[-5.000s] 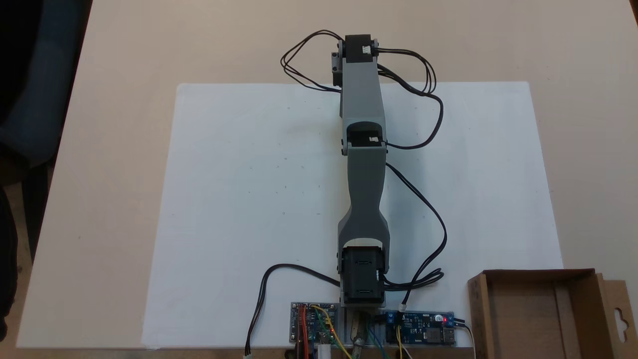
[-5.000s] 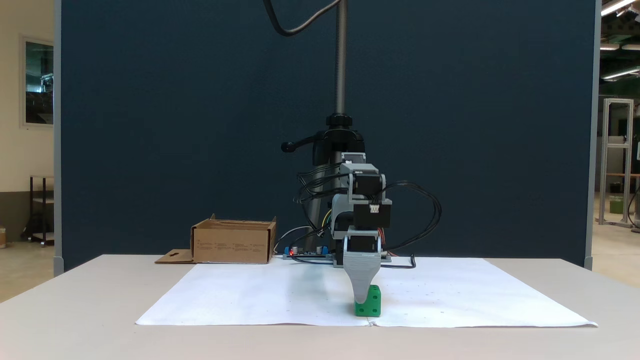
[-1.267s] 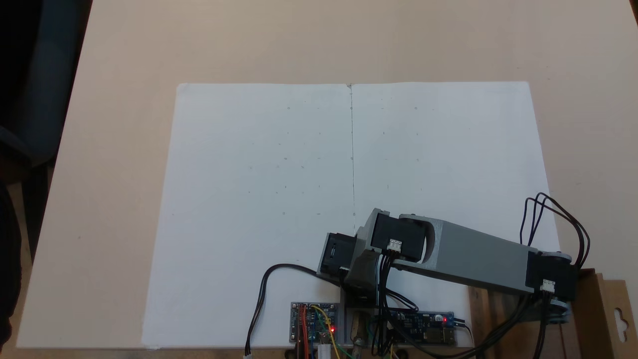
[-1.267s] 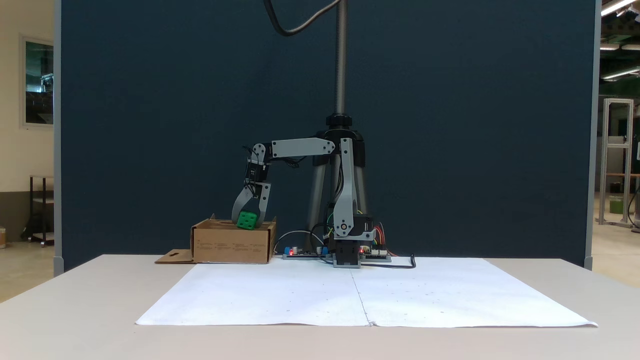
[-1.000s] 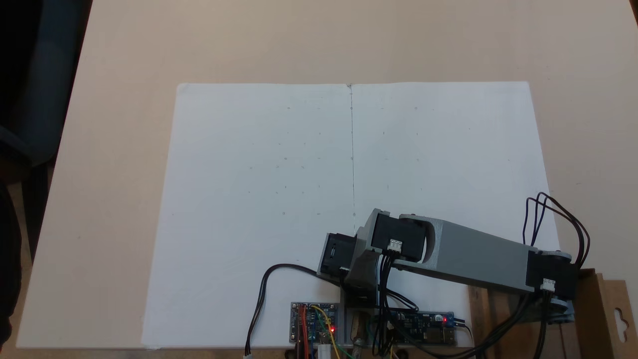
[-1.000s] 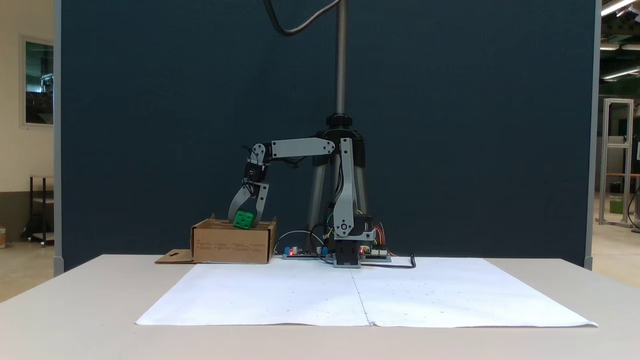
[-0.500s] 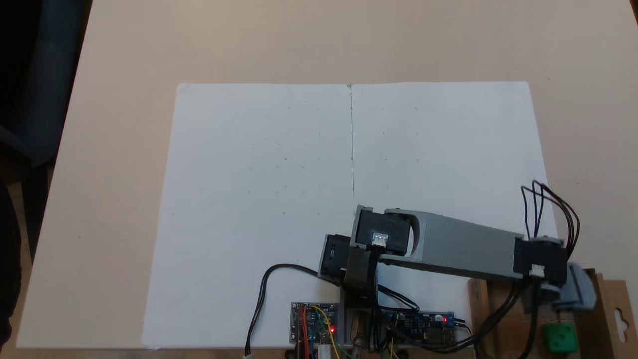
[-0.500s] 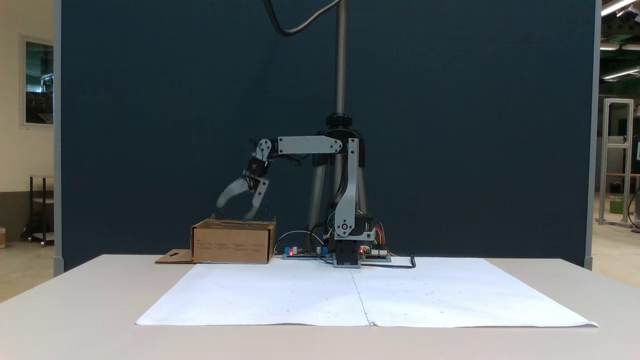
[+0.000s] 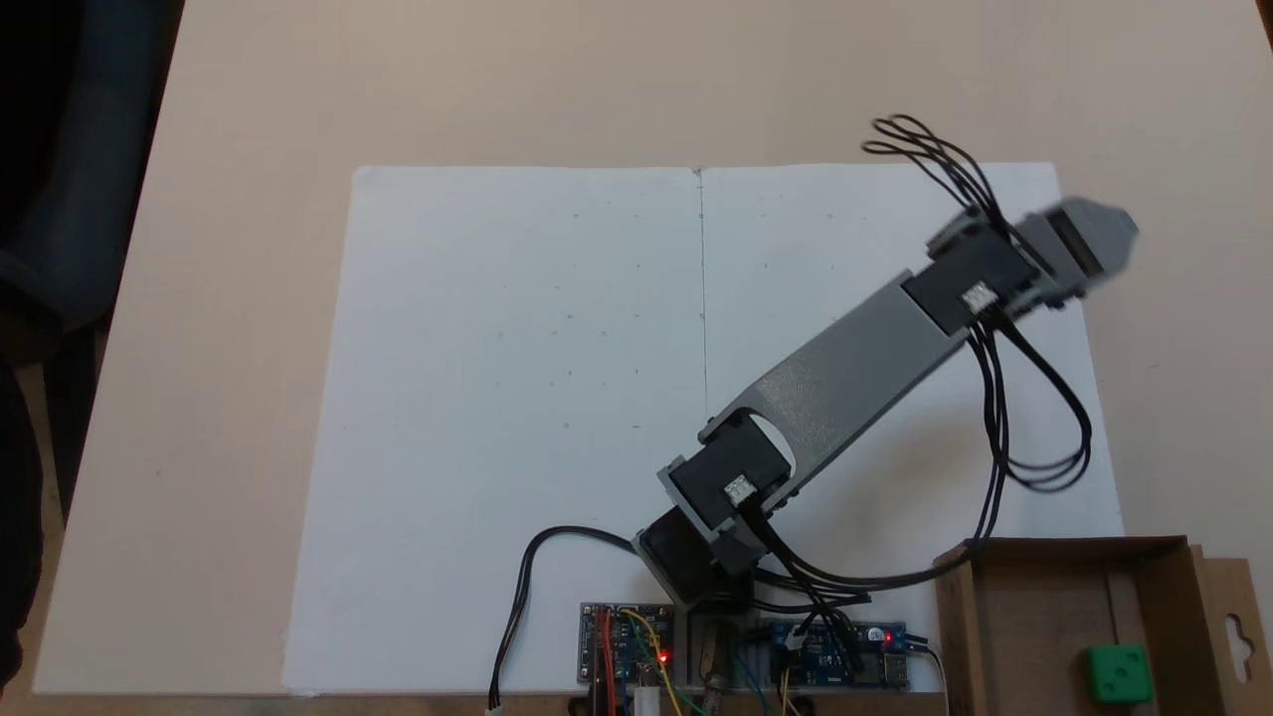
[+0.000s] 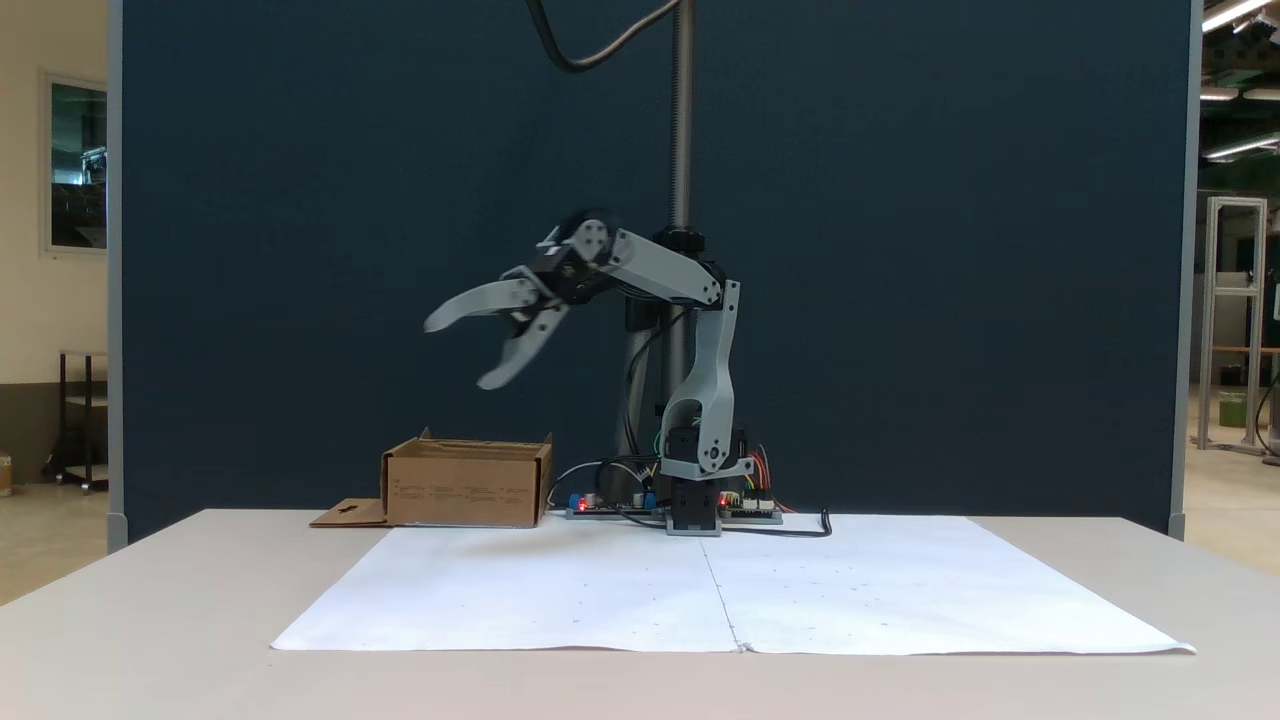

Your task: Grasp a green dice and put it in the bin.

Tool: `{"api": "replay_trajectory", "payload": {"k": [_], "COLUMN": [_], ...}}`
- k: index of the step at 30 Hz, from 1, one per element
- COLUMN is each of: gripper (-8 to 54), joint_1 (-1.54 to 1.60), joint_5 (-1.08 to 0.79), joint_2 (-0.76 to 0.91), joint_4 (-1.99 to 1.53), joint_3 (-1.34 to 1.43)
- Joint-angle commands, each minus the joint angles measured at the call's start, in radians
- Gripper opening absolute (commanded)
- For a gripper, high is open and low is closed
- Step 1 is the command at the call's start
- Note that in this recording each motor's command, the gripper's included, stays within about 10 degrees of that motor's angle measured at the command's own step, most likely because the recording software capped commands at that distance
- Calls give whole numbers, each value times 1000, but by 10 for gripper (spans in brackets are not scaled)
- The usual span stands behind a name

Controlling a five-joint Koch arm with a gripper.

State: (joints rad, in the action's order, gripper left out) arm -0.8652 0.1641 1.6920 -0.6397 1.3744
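The green dice (image 9: 1119, 673) lies on the floor of the brown cardboard bin (image 9: 1034, 607), near its right wall, seen from above at the lower right. From the side, the bin (image 10: 465, 487) stands at the back left of the table and its walls hide the dice. My gripper (image 10: 458, 350) hangs open and empty, high in the air and pointing left. From above, the gripper (image 9: 1104, 239) is blurred over the paper's right edge, well clear of the bin.
A large white paper sheet (image 9: 557, 398) covers the middle of the beige table. Circuit boards (image 9: 627, 646) and loose cables (image 9: 1034, 398) sit by the arm's base. A dark stand pole (image 10: 682, 120) rises behind the arm.
The gripper opened and dropped the dice into the bin. The arm then lifted and swung away from the bin, out over the paper's right side.
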Motion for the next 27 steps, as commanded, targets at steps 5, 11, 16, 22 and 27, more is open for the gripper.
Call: {"api": "replay_trajectory", "payload": {"k": [5, 11, 16, 22, 27], "gripper": [451, 445, 432, 432, 432], "joint_1": [373, 623, 752, 796, 787], "joint_5": [71, 69, 52, -23, -114], "joint_2": [11, 25, 161, 308, 383], "joint_4": [75, 259, 461, 691, 856], "joint_3": [-54, 178, 545, 856, 1062]}}
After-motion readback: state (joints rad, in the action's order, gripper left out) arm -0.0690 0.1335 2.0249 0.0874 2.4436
